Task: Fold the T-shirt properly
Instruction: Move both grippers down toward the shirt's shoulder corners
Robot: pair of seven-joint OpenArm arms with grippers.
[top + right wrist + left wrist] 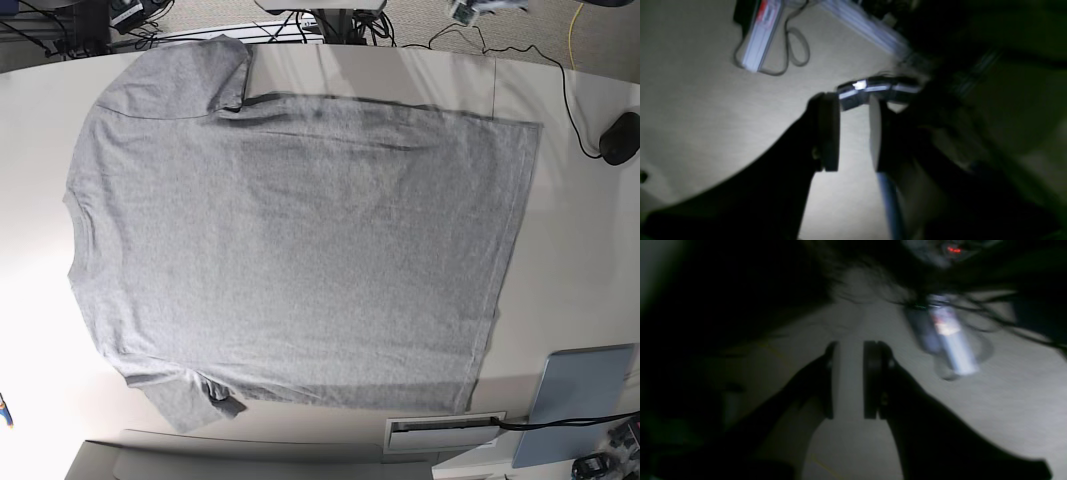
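Grey T-shirt (300, 250) lies flat and spread out on the white desk (590, 260), plain side up, covering most of the surface. Neck opening faces the desk's left edge, hem runs along the right side. One sleeve reaches toward the far-left corner, the other sits near the near-left corner with a small fold at its tip. Fabric mostly smooth, faint creases along the far edge.

Only the tip of the left gripper shows in the base view, at the top edge; both are off the desk.

Left hand (850, 380): jaws parted by a narrow gap, nothing between them. Wrist view is dark and blurred; it looks down at pale floor with a blurred white-and-blue cylindrical object (950, 340) and some dark cables (990, 316) beyond the fingertips. A red light (953, 249) glows at the top.

Right hand (855, 133): jaws likewise slightly apart, holding nothing. Also blurred. Below it, beige floor with a white power strip (760, 33) and a looped cable (796, 43) upper left, and a shiny metal part (877, 90) just past the fingertips; cannot tell what it is.

Other items on the desk: black mouse (620, 137) at the right edge with its cable (565, 70) running to the far edge, a blue-grey pad (580, 405) at the near-right corner, a white slotted strip (445, 433) along the near edge.
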